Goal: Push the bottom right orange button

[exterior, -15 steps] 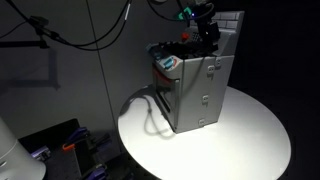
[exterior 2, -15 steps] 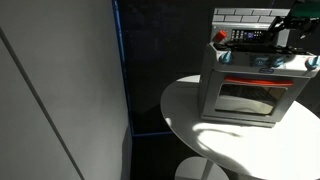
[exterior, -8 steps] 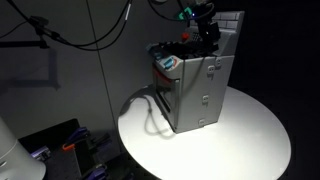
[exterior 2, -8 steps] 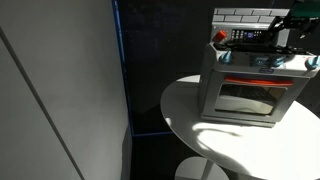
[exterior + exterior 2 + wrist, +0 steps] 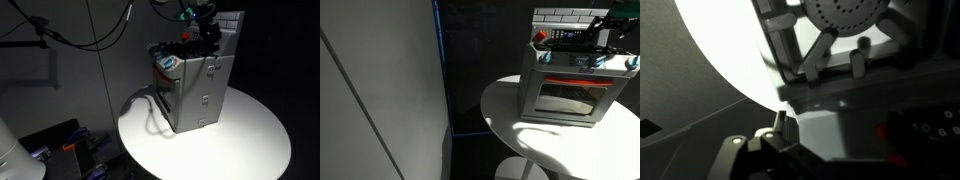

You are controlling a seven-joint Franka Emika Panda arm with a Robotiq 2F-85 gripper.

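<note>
A grey toy oven stands on the round white table in both exterior views (image 5: 200,92) (image 5: 570,90). My gripper is at the oven's top, by the back panel, in both exterior views (image 5: 207,33) (image 5: 611,24). The wrist view is partly dark. It shows a round burner (image 5: 843,14) on the oven top and two dim orange-red spots at the right, an upper one (image 5: 890,131) and a lower one (image 5: 899,160), which may be buttons. Only one gripper finger (image 5: 780,124) shows there, low and left of centre. The other finger is lost in shadow, but the jaws are open.
A red knob (image 5: 541,38) sits on the oven's top corner. A shadow (image 5: 150,105) runs from the oven's side across the table (image 5: 240,140). Dark cables hang behind (image 5: 95,40). A tiled panel (image 5: 565,15) stands behind the oven.
</note>
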